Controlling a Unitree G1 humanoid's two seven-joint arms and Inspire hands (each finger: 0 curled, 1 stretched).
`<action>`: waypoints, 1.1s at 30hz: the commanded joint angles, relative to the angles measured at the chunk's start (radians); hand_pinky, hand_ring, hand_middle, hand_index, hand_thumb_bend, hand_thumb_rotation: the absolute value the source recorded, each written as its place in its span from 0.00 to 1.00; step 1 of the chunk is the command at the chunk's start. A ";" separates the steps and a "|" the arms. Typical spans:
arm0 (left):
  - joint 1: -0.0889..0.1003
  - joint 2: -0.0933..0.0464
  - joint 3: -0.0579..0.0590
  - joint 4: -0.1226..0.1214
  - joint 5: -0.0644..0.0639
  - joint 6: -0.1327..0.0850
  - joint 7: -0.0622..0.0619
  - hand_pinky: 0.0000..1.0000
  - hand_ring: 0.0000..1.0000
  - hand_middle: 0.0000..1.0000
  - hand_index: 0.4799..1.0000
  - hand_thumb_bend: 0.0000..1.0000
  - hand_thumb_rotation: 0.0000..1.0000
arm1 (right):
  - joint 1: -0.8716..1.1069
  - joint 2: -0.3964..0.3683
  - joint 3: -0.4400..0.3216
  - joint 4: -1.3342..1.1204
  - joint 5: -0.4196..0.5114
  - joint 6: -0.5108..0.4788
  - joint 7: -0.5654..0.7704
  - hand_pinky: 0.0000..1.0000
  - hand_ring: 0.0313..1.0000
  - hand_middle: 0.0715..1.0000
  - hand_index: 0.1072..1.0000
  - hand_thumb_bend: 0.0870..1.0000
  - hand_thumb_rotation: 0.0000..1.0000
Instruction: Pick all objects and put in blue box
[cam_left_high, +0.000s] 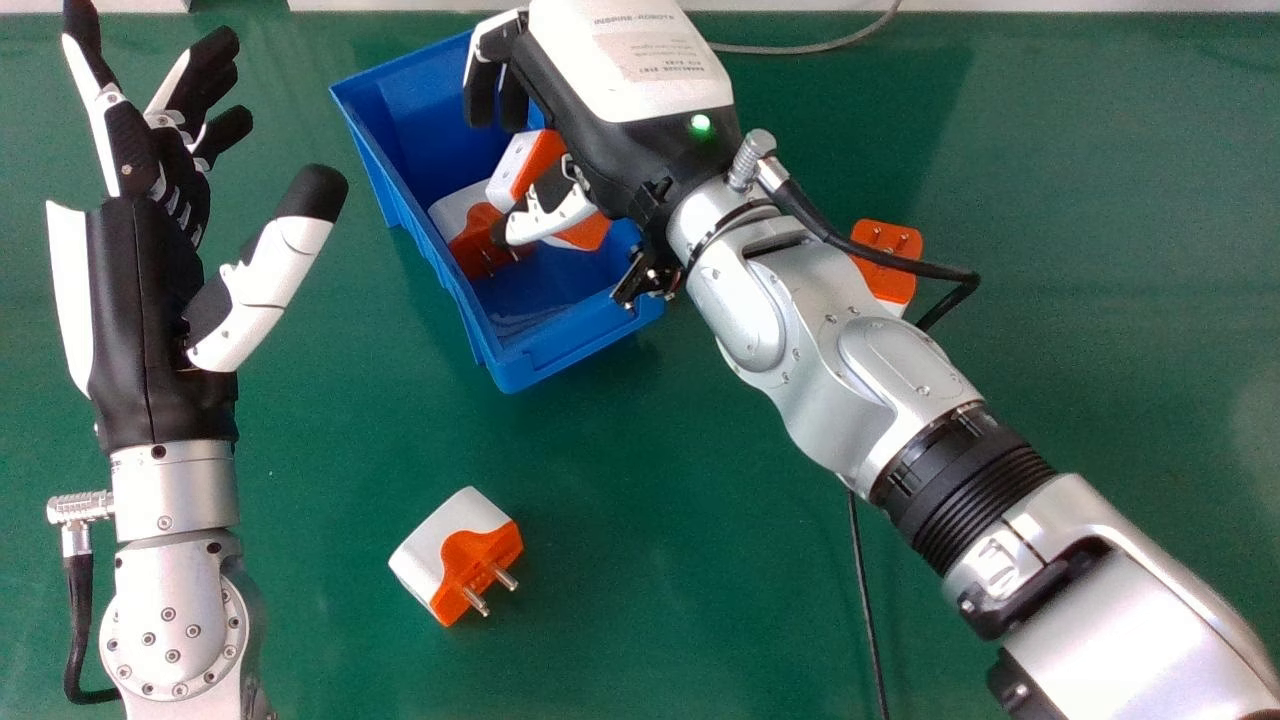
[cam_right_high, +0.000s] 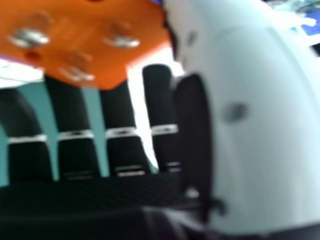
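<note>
A plug (cam_left_high: 450, 545) near you, the blue box (cam_left_high: 560, 350) farther off.
Past that plug, above the green table (cam_left_high: 680, 600), your left hand (cam_left_high: 150, 320) has its fingers spread apart; farther on, another plug (cam_left_high: 885, 238) lies partly behind your right arm (cam_left_high: 835, 365). Plugs (cam_left_high: 470, 235) show inside the box; your right hand (cam_left_high: 640, 140) is over it, whether clamped on one I cannot tell.

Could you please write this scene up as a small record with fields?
surface: green tabletop
container: blue box, with orange-and-white plug adapters inside
right hand: right hand over the box
left hand: left hand open, left of the box
outside the box: two; near adapter between the box and the robot, and far adapter right of the box, partly hidden by the right arm
task status: unfinished
</note>
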 joint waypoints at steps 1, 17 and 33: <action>-0.002 0.007 -0.004 -0.012 0.012 -0.016 0.010 0.84 0.89 0.88 0.75 0.84 0.56 | -0.013 -0.002 0.008 -0.050 -0.016 0.010 0.001 0.81 0.96 0.97 0.95 0.97 0.24; 0.011 0.002 -0.013 -0.029 -0.022 -0.006 -0.009 0.84 0.89 0.89 0.77 0.85 0.55 | 0.146 -0.088 -0.072 -0.449 -0.019 0.181 0.134 1.00 1.00 1.00 1.00 1.00 0.39; 0.005 -0.005 -0.023 -0.027 -0.077 -0.002 -0.059 0.86 0.92 0.90 0.79 0.83 0.51 | 0.195 -0.368 -0.104 -0.808 -0.202 0.667 0.885 1.00 1.00 1.00 1.00 1.00 0.27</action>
